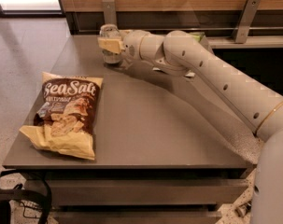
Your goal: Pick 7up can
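Pincer (108, 45): you will find it at the far left corner of the tabletop (155, 125), at the end of the arm and level with the can's middle.
Pincer state: you cannot tell whether it is gripping. A tan part of it crosses the near face of the can, and its far side is hidden behind the can.
7up can (109, 31): your target is upright at the far left of the tabletop, right at the pincer. You see its shiny top above the tan part and its pale lower body below it. Its base looks to be just off the surface, though you cannot be sure of this.
Arm (215, 73): the thick, off-white arm comes in from the near right and runs diagonally over the right half of the tabletop towards the far left.
Chip bag (66, 115): you have a brown and yellow bag printed "Sea Salt" lying flat on the near left, well apart from the can and the arm.
Green item (197, 35): a small patch of green shows at the far edge, just behind the arm's elbow. Most of it is hidden, so you cannot tell what it is.
Backdrop: beyond the far edge is a wooden panel with two upright metal brackets, one (108, 10) just behind the can and one (246, 17) further right.
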Robot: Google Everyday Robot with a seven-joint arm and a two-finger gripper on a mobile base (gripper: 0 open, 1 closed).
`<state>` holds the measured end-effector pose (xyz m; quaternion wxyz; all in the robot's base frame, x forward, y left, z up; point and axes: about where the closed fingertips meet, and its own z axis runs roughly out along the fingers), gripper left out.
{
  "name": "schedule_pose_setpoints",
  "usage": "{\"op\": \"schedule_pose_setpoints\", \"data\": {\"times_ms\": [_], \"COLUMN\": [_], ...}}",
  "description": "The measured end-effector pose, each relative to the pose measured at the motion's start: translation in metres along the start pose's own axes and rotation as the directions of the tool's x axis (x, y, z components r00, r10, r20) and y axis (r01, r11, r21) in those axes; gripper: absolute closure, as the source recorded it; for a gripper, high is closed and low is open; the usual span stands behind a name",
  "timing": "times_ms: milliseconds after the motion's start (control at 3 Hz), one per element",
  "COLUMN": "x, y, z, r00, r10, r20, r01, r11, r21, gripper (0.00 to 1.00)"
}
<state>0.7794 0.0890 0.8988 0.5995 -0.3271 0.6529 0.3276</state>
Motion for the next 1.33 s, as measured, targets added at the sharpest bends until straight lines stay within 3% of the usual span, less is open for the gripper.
{"op": "schedule_pose_setpoints", "data": {"times_ms": [333, 667, 1000, 1333], "x": [-0.022, -0.049, -0.083, -0.083], "y": [-0.002, -0.005, -0.006, -0.005], "z": [-0.010, -0.022, -0.037, -0.037], "r00": [0.999, 0.999, 1.000, 1.000], "r10": [0.028, 0.016, -0.026, -0.026], "r20": [0.026, 0.043, 0.013, 0.013], "r01": [-0.028, -0.018, 0.025, 0.025], "r11": [0.9996, 0.9991, 0.9948, 0.9948], "r21": [0.008, 0.038, 0.099, 0.099], "gripper": [1.00, 1.00, 1.00, 1.00]}}
